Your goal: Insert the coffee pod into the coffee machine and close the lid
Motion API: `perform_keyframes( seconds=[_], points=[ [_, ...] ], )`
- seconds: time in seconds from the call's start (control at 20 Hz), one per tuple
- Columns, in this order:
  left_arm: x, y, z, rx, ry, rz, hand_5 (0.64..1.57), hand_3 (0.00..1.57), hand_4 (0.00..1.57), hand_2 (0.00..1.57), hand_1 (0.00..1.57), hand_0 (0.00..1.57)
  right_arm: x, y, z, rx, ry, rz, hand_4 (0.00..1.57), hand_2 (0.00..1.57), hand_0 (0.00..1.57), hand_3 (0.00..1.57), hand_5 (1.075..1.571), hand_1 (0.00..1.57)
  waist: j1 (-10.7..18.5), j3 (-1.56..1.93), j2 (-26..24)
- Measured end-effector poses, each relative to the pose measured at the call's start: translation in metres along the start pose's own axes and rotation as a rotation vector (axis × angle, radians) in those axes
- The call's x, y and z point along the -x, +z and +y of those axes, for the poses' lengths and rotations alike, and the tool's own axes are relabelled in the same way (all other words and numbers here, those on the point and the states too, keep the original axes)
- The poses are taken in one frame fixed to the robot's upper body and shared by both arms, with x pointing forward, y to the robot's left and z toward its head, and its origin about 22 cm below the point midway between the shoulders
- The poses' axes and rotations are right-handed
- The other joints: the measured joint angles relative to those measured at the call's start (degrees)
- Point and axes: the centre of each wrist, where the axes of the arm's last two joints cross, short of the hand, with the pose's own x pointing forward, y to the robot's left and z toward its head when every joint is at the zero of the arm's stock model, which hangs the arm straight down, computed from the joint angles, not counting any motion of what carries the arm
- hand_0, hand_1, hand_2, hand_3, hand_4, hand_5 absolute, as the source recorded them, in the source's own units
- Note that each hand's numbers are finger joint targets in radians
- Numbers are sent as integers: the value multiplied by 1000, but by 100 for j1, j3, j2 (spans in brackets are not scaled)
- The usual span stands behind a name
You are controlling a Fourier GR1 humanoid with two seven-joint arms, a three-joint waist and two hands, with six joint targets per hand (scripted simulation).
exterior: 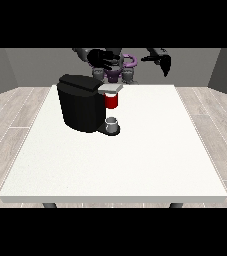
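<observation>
A black coffee machine (80,102) stands on the white table (135,160) at the left of the middle. Its grey lid (112,88) lies flat over a red part (112,100) at the machine's front, and a small grey cup (112,124) sits on the base below. No separate coffee pod shows. The hand at the view's left (104,59) hovers above and behind the lid, fingers spread, touching nothing. The hand at the view's right (162,62) hangs raised behind the table's far edge, fingers relaxed and pointing down, holding nothing.
The robot's torso (116,70) stands behind the far table edge. Bare white tabletop stretches to the right of the machine and towards the near edge. Wooden floor surrounds the table.
</observation>
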Motion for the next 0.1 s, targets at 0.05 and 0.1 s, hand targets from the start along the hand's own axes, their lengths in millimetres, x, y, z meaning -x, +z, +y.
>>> perform_keyframes(
  seconds=[0.05, 0.1],
  points=[
    [4, 3, 2, -11, -1, 14, 1571, 0, 192, 0, 0, 0, 7, 9, 4, 3, -31, 7, 251, 0, 0, 0, 1571, 0, -80, 0, -95],
    [11, 7, 4, -26, 1, 24, 1571, 0, 192, 0, 0, 0, 11, 16, 8, 3, -57, 15, 157, 0, 0, 0, 1571, 0, -195, 0, -157]
  ],
)
